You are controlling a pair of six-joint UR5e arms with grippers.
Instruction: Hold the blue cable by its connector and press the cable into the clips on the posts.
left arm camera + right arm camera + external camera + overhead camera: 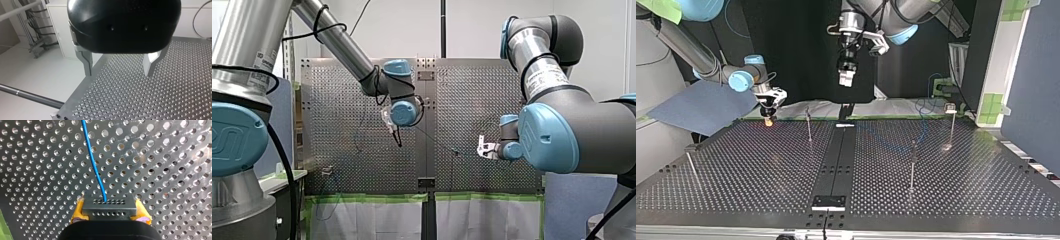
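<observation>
Right pincer (109, 205) clamps the rigid grey connector (110, 212), the sensible hold, since the blue cable (93, 162) ahead looks limp and light.

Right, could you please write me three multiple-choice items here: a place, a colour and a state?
1. Where is the dark grey connector block? A on the table; B between my right gripper's yellow pads; C clipped to a post.
2. What colour is the thin cable leaving it? A red; B blue; C white.
3. My left gripper's metal fingers are: A open and empty; B shut on a post; C shut on the cable.
Answers: B, the pads clamp it; B, plainly blue; A, a clear gap parts them.
</observation>
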